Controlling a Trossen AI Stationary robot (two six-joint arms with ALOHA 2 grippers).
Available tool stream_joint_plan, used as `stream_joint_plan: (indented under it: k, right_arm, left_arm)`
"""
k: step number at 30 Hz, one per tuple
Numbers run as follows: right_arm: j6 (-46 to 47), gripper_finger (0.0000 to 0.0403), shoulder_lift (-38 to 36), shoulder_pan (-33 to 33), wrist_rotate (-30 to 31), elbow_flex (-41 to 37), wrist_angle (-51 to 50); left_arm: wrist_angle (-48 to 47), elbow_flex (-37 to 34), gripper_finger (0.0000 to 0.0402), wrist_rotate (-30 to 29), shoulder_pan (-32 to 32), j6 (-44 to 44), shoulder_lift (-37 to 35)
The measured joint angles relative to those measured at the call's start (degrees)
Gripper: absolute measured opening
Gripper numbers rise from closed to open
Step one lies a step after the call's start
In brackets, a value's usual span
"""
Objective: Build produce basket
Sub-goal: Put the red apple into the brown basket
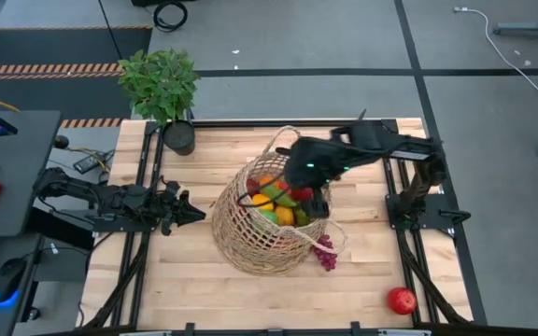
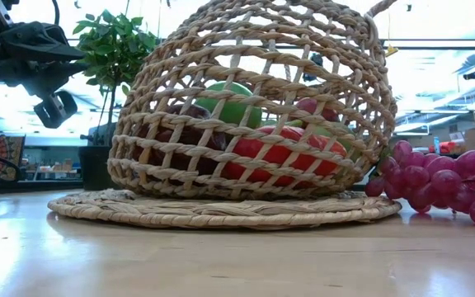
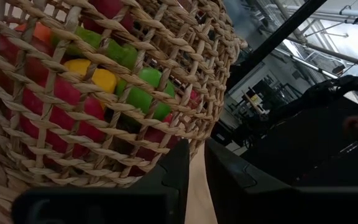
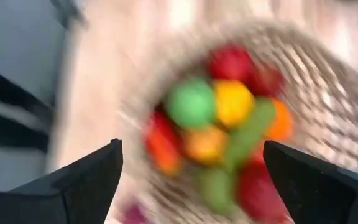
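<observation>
The tan wicker basket (image 1: pixel 250 238) stands on its flat woven base (image 2: pixel 221 210) at the middle of the table. It holds several pieces of produce (image 1: pixel 278 201), red, orange, yellow and green. My right gripper (image 4: pixel 191 180) hangs open above the basket's mouth, pointing steeply down, with nothing between its fingers. Purple grapes (image 1: pixel 325 254) lie on the table against the basket's near right side. A red apple (image 1: pixel 401 301) lies near the table's near right corner. My left gripper (image 1: pixel 190 213) waits level at the basket's left, its fingers (image 3: pixel 176 174) all but together, touching nothing.
A leafy plant (image 1: pixel 162 79) in a black pot (image 1: pixel 180 138) stands at the table's far left corner. Black frame rails (image 1: pixel 148 187) run along the left and right sides. Bare wood lies along the near edge (image 1: pixel 204 299).
</observation>
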Motion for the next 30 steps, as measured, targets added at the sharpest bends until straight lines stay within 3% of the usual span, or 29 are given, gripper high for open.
stream_joint_plan:
  k: [6,10,18,30]
  right_arm:
    - [13.0,0.0385,-3.7,8.5,-2.2,2.2,13.3]
    - [20.6,0.0381,-3.9,14.4,-2.4,2.2,17.0]
    - [37.3,0.0369,-3.8,21.4,-5.5,2.1,13.5]
    - [39.5,0.0361,-3.8,30.8,-3.9,2.1,2.2]
  left_arm:
    - [0.0,0.0,0.0061,0.0,0.0,0.0,0.0]
    - [0.0,0.0,0.006,0.0,0.0,0.0,0.0]
    - [0.0,0.0,0.0058,0.0,0.0,0.0,0.0]
    - [0.0,0.0,0.0059,0.0,0.0,0.0,0.0]
